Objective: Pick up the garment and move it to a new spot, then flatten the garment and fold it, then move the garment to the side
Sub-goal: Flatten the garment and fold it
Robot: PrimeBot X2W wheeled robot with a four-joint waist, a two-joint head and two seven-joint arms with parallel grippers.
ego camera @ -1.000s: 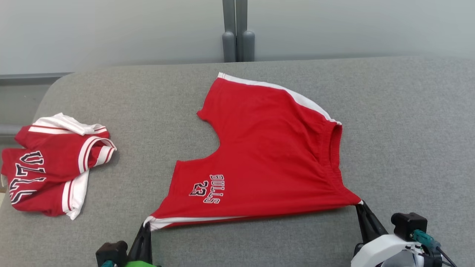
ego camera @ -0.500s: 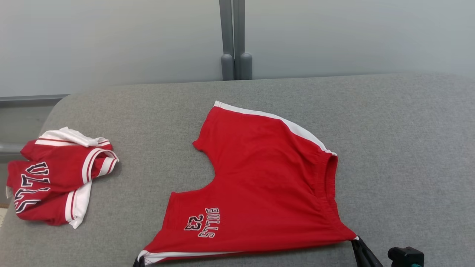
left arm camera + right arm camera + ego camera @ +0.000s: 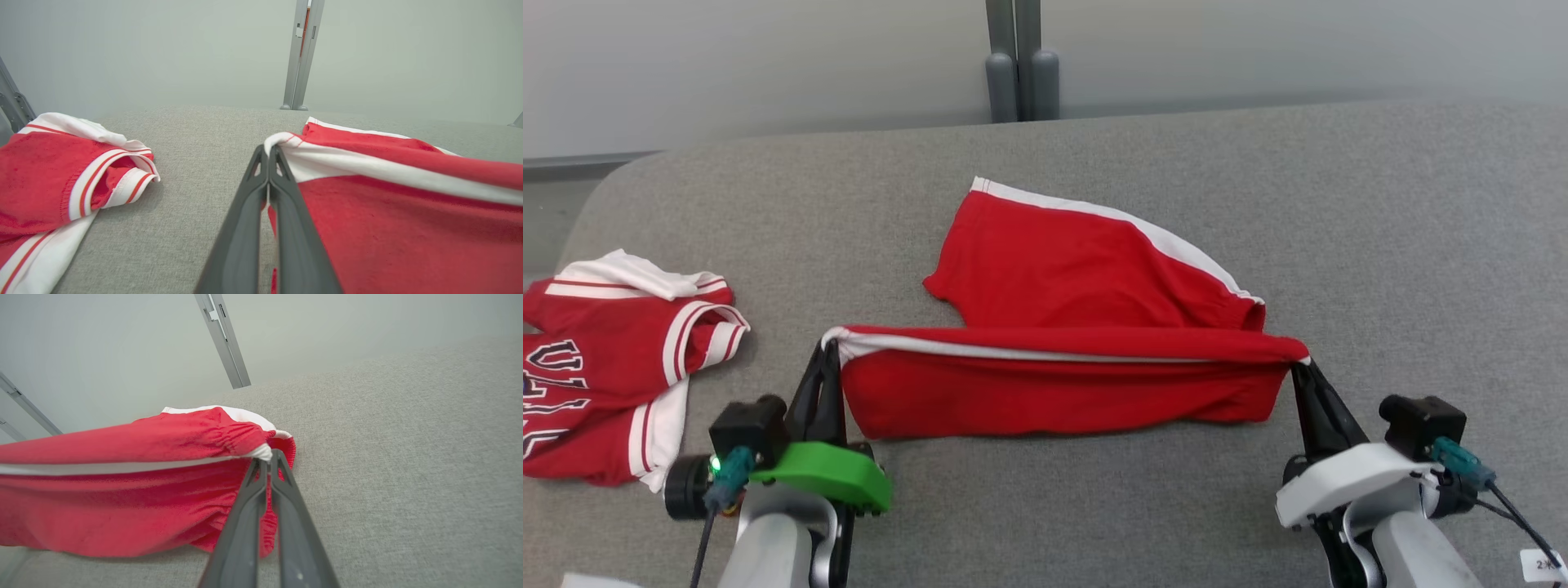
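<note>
The garment (image 3: 1078,278) is a pair of red shorts with white side stripes, lying mid-way on the grey cushion (image 3: 1380,245). Its near edge is lifted off the cushion and stretched taut between both grippers, folding over toward the far half. My left gripper (image 3: 831,347) is shut on the white-trimmed leg corner (image 3: 282,141). My right gripper (image 3: 1297,366) is shut on the waistband corner (image 3: 261,451). The cloth (image 3: 122,502) hangs as a red flap below the raised edge.
A second red and white garment (image 3: 613,359) with dark lettering lies crumpled at the cushion's left edge (image 3: 53,171). A grey post (image 3: 1013,61) stands against the pale wall behind. Bare grey cushion stretches to the right and near side.
Both grippers have lifted the near edge of the shorts and carried it away from me, over the far half; the printed lettering has turned out of sight. The head camera has shifted too.
</note>
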